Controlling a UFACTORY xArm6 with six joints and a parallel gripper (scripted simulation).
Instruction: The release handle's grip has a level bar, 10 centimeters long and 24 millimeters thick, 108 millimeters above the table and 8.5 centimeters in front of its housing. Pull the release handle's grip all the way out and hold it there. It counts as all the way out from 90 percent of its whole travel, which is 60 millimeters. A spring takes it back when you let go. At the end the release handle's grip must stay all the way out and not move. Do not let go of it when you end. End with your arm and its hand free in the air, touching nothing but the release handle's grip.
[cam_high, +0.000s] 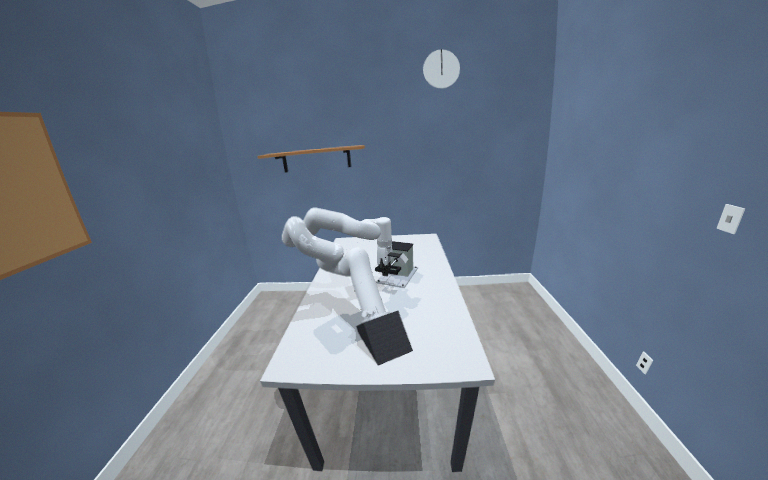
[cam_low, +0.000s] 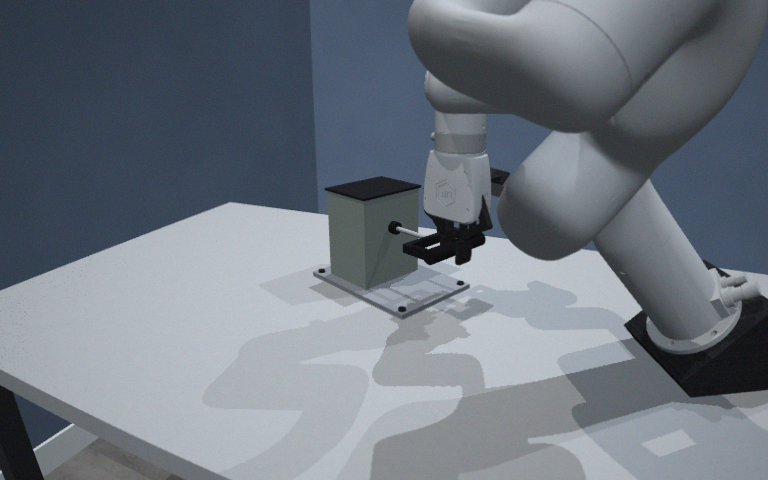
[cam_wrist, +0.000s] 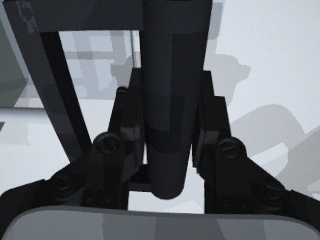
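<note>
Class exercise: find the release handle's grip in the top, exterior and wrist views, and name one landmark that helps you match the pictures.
Top: the grip, tiny, mid-picture, beside the green housing.
Exterior: centre, black bar right of the housing, clamped in the hand.
Wrist: upright dark bar filling the centre.
Shared landmark: the hand gripping it.

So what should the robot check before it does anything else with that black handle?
1. Grip on the bar: ok. The gripper has its jaws shut on the round black bar of the release handle's grip.
2. Handle pulled out: ok as far as it shows. A thin silver rod is bared between the grey-green box housing and the grip. Whether it is fully out: cannot tell.
3. Bar centred in the jaws: ok in the wrist view.
4. Gripper off the white table: ok; it hangs above the clear base plate.
5. Arm touching the housing: cannot tell for sure, though a gap shows beside it.
</note>
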